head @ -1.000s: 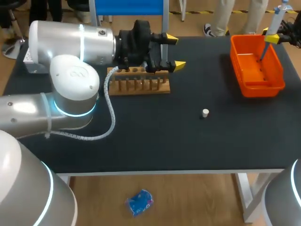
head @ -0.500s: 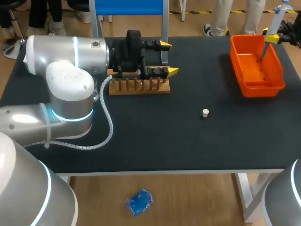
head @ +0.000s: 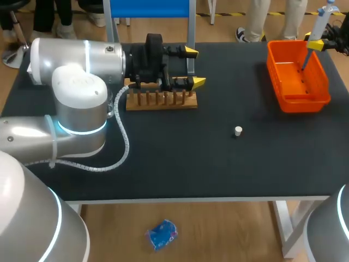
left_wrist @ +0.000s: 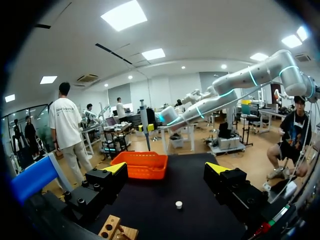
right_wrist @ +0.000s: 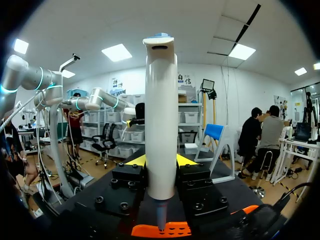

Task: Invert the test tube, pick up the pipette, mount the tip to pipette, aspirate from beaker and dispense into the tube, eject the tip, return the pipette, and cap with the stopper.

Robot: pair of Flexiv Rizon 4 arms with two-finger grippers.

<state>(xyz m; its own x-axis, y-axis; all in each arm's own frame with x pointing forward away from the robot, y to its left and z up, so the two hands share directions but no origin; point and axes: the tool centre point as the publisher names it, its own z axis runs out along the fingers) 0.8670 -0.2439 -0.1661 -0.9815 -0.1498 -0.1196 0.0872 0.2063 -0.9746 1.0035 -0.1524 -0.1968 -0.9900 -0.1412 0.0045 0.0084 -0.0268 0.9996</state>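
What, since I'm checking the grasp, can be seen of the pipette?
The pipette has a smooth white body, plastic by its look, with a bluish cap on top, narrowing to a thin bluish shaft below. It stands upright, clamped at its lower body between the fingers of the right end effector. Its thin end hangs in the air above the orange bin. Nothing else touches it.

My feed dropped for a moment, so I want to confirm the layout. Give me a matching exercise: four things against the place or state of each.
Things:
1. pipette
2. white stopper
3. wooden rack
4. left gripper

Place or state:
A. alone on the bare table
B. open, holding nothing
C. in the right gripper, over the orange bin
D. beneath the left gripper

Pairs: 1-C, 2-A, 3-D, 4-B
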